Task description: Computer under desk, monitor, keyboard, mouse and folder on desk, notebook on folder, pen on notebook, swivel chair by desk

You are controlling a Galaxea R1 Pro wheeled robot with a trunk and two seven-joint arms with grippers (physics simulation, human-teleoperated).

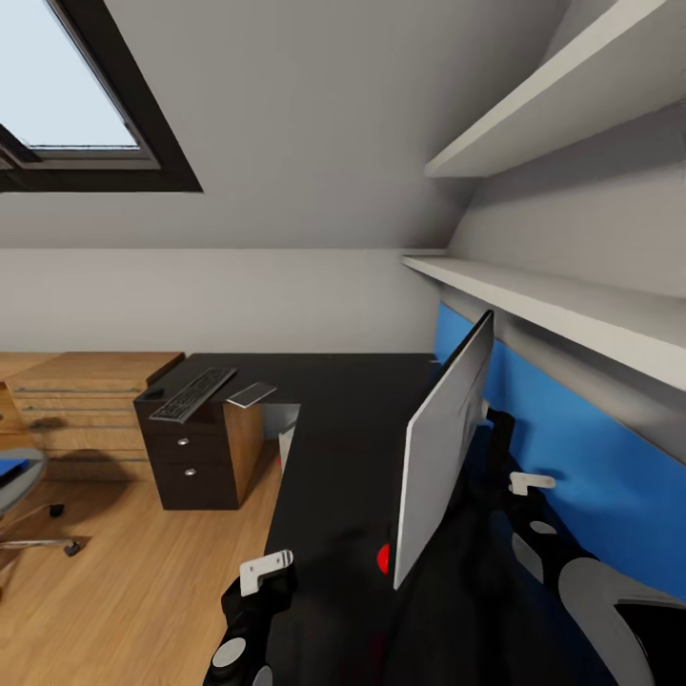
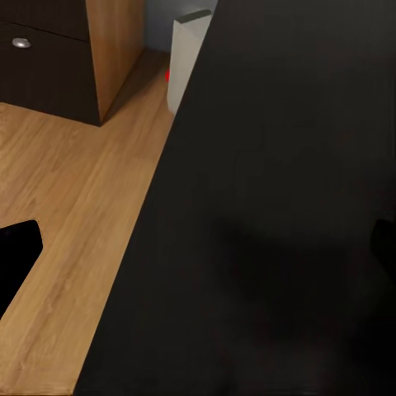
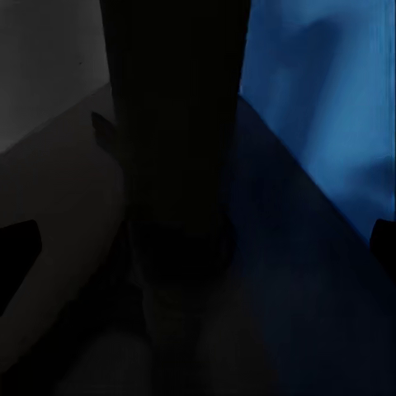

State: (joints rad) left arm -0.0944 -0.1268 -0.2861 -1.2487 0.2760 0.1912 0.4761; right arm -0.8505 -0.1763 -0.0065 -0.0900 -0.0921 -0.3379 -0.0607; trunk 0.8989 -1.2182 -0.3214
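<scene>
Monitor [image 1: 443, 448], keyboard [image 1: 193, 393] and notebook [image 1: 252, 393] sit on the black table [image 1: 333, 448], computer [image 2: 188, 58] tucked underneath, but the folder [image 1: 11, 469] is on the chair [image 1: 24, 505] far left; can't tell either arm's jaws.

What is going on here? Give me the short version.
A two-armed robot is tidying a workspace. The monitor stands on the desk, and the right gripper is open behind it, by the blue wall panel. The left gripper hovers open over the desk's near edge, holding nothing. The keyboard and notebook lie at the far end, the computer sits underneath, and the folder is on the swivel chair.
</scene>
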